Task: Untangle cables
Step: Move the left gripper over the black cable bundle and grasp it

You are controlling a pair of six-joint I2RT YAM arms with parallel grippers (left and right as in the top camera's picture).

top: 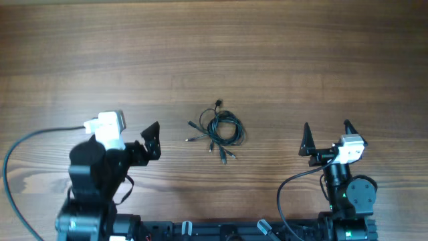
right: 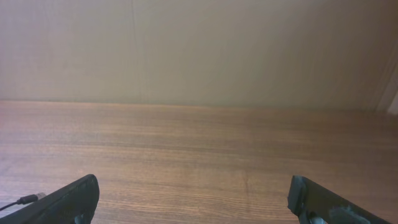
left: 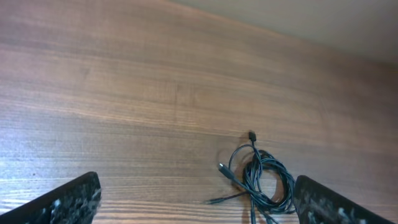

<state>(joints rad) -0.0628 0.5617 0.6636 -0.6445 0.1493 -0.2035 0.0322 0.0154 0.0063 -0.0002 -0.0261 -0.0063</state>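
The cables [top: 222,130] lie as one small coiled tangle of thin black wires in the middle of the wooden table, with plug tips sticking out to the left, top and bottom. In the left wrist view the tangle [left: 264,178] sits at the lower right, close to the right finger. My left gripper [top: 152,138] is open and empty, to the left of the tangle. My right gripper [top: 328,137] is open and empty, to the right of it. In the right wrist view only one plug tip [right: 25,200] shows at the left edge.
The wooden table [top: 214,60] stretches bare to the far side. A thick black arm cable [top: 27,144] loops at the left, another [top: 291,184] curves by the right arm base. A pale wall stands beyond the table's far edge.
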